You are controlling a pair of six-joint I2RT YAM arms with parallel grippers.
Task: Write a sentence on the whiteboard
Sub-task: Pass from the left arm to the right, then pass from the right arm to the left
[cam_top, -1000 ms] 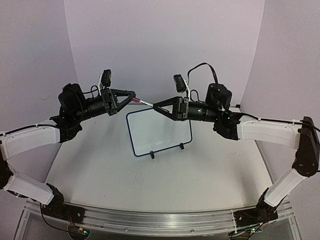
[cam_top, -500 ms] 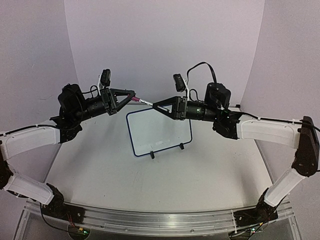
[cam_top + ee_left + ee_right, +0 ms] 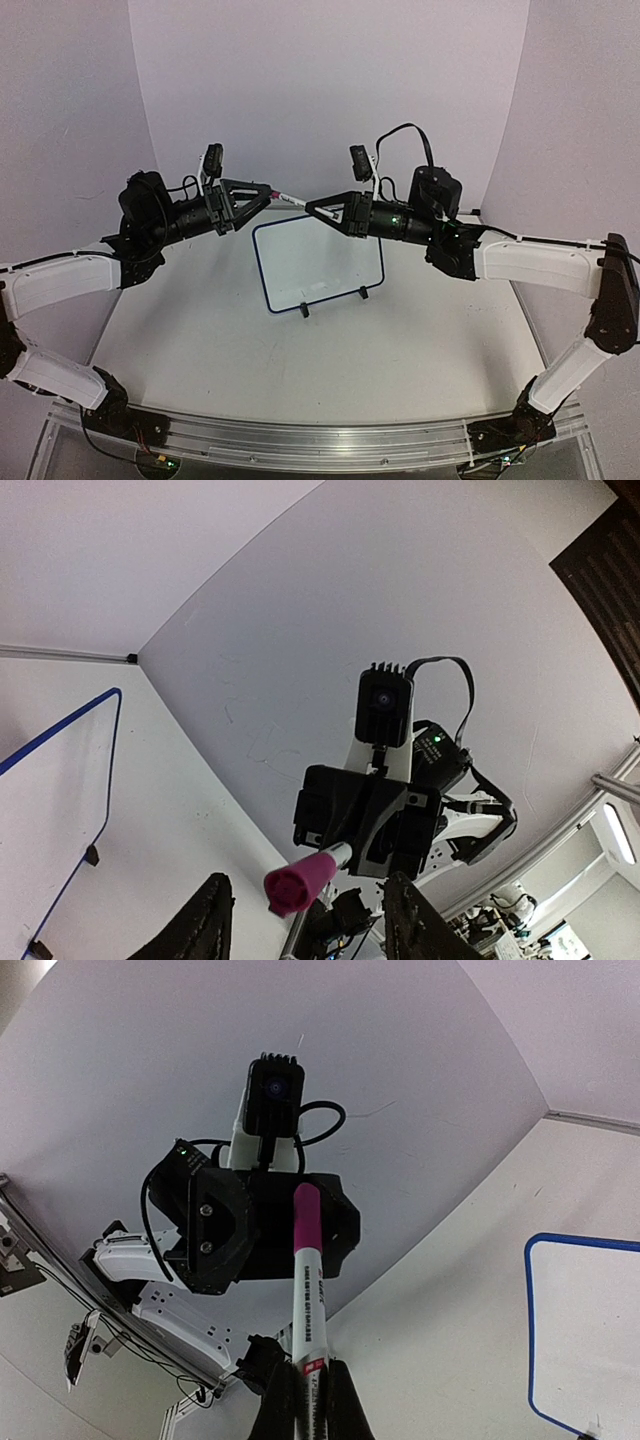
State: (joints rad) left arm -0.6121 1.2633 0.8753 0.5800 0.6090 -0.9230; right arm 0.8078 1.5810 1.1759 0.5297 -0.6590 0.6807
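Note:
The whiteboard [image 3: 318, 262], white with a thin dark-blue frame, stands on two black feet at the table's middle; no writing shows on it. It also shows in the left wrist view [image 3: 60, 780] and the right wrist view [image 3: 590, 1330]. My right gripper [image 3: 310, 210] is shut on a white marker [image 3: 308, 1290] with a magenta cap [image 3: 305, 1218], held in the air above the board. My left gripper [image 3: 268, 192] faces it, open, its fingers [image 3: 212, 920] either side of the magenta cap [image 3: 298, 883] with gaps on both sides.
A white table [image 3: 300, 370] with flat white walls [image 3: 320, 80] behind it and at its sides. Both arms meet above the board's upper left corner. A metal rail [image 3: 300, 440] runs along the near edge.
The right gripper has lifted the marker slightly, and its magenta cap now lies between the left gripper's open fingers instead of just below them. The board has not moved.

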